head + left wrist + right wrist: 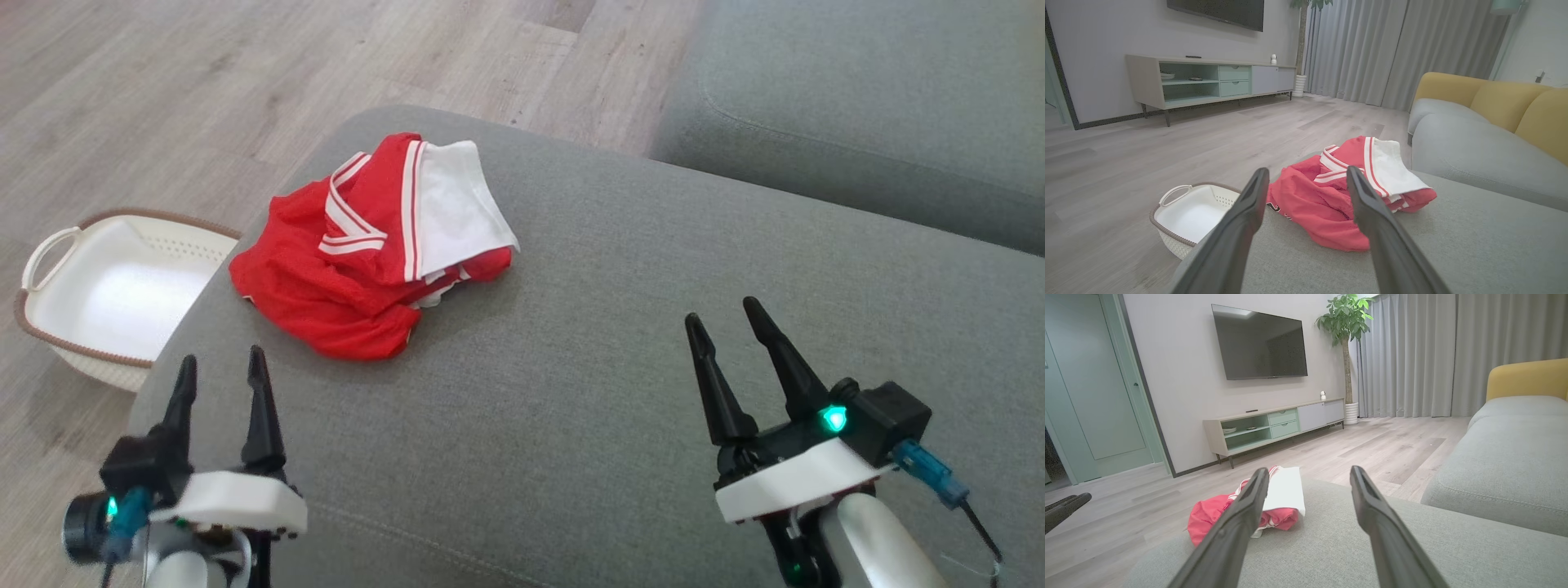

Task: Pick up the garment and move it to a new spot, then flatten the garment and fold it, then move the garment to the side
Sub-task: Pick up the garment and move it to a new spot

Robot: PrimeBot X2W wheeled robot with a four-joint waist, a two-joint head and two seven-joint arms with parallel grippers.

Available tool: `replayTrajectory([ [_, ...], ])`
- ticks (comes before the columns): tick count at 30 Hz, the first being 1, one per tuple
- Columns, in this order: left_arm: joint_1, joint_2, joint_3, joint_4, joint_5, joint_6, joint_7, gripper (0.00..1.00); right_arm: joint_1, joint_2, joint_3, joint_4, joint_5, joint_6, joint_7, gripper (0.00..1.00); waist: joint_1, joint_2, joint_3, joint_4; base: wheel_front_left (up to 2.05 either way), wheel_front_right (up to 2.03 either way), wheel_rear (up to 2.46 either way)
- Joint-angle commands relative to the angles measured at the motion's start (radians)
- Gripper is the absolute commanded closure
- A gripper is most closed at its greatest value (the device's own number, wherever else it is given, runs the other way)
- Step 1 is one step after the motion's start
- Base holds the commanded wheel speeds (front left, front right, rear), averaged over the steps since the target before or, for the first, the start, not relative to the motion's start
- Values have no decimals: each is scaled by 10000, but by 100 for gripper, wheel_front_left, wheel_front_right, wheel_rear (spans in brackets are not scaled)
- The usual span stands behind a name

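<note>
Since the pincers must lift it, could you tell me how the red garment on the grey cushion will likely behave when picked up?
The garment lies crumpled in soft folds, so it will probably droop limply. Its thin mesh look suggests lightness. Near the cushion edge, a push might slide it off.

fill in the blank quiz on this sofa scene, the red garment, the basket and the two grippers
The crumpled red mesh garment with white trim lies on the ____ fabric sofa cushion.
The white plastic basket with a brown woven rim stands on the wooden ____.
The left gripper and the right gripper both stand ____.
The garment lies nearer the ____ gripper.
Missing words: grey, floor, open, left.
</note>
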Motion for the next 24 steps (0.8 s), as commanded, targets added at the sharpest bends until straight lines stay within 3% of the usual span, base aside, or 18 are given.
replayTrajectory([
  [1,-765,100,277,-310,-204,-214,81,0,-232,-65,155,-365,100,-7,-109,0,0,0,21,-46,0,0,0],
  [5,-1997,438,286,-456,-628,-618,1470,0,-242,-188,91,-443,80,-7,-109,0,0,0,165,-211,0,0,0],
  [11,-4524,1074,663,90,-1371,-728,4272,0,-521,-360,115,-579,22,-7,-109,0,0,0,834,-863,0,0,0],
  [17,-6644,1782,729,2439,-1716,-865,6398,0,-940,-560,268,-614,97,-7,-109,0,0,0,1593,-1809,0,0,0],
  [24,-7668,2328,644,4924,-1691,-836,7614,0,-1309,-655,331,-628,182,-7,-109,0,0,0,2104,-2793,0,0,0],
])
